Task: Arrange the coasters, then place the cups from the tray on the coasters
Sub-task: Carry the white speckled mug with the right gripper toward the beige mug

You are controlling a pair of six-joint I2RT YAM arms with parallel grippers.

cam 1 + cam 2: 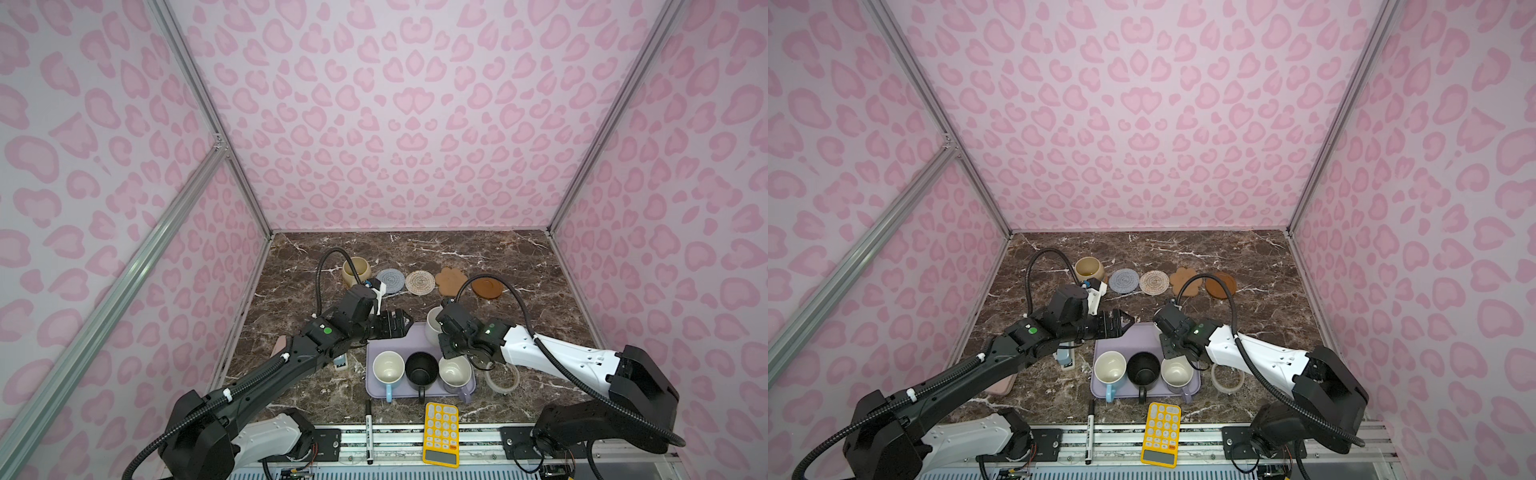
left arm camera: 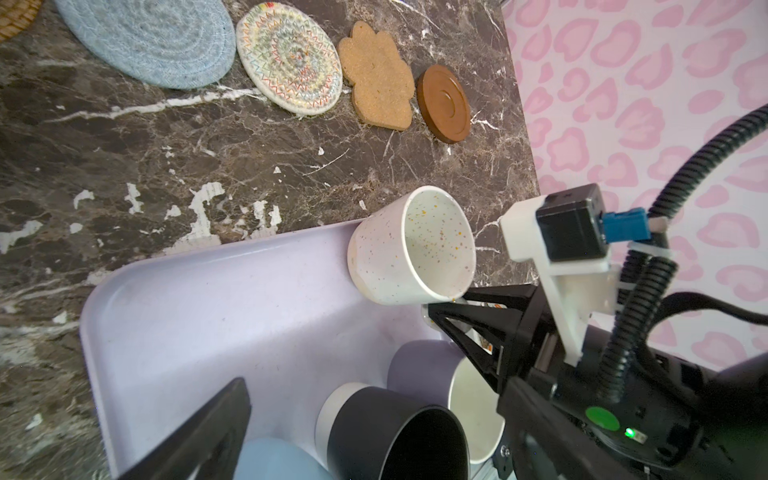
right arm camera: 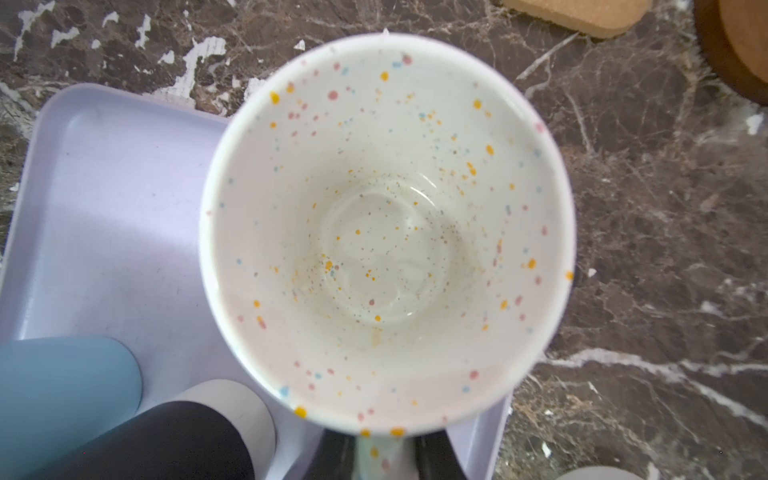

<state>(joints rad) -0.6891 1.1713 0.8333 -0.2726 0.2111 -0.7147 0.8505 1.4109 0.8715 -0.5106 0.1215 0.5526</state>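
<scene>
Now, on the table [image 1: 519,266], the tray [image 1: 392,338] carries the white speckled mug [image 1: 433,326] at its far right corner, with the right gripper [image 3: 377,454] jaws clenched on the handle. Best to lift straight up over the low rim, clear of the lavender mug [image 1: 455,372]. There's bare table before the amber coaster [image 1: 487,287]. The left gripper [image 1: 404,322] hangs released.

Free: brown marble tabletop [image 1: 419,306] strip beyond flat lavender tray [image 1: 399,343]. Blocking: black left gripper [image 1: 405,322], spread wide over tray's far-left corner.

Speckled white cup [image 3: 386,232] (orange, pink, blue flecks), lavender tray [image 3: 104,199], brown marbled table [image 3: 665,249]
</scene>
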